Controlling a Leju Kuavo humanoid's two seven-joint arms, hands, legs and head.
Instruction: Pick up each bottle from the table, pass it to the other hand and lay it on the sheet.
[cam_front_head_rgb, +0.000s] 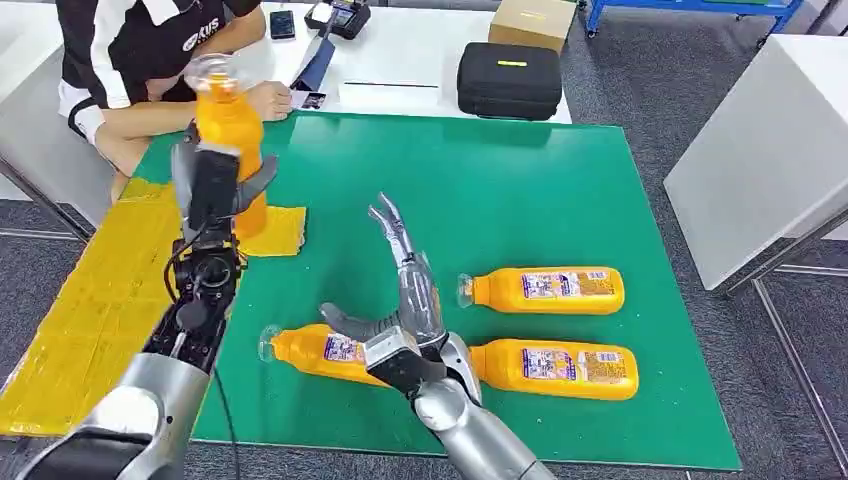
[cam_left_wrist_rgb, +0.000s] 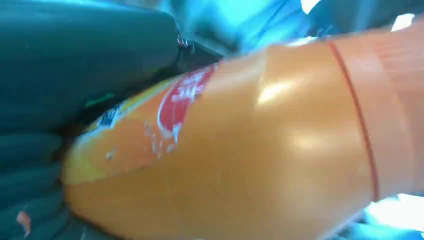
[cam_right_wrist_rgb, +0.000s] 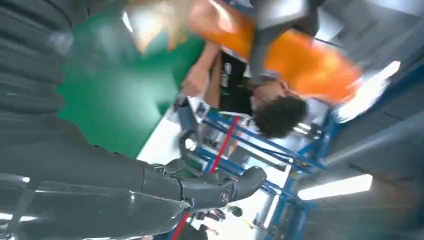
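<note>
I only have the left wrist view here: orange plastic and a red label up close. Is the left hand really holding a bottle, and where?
Observer: Yes. In the head view the left hand grips an orange bottle upright, raised above the yellow sheet.
Operator: Is the right hand holding anything?
Observer: No, the right hand holds nothing, fingers spread, over the green mat.
Operator: How many bottles remain?
Observer: Three lie on their sides on the mat: one by the right wrist, two further right.
</note>
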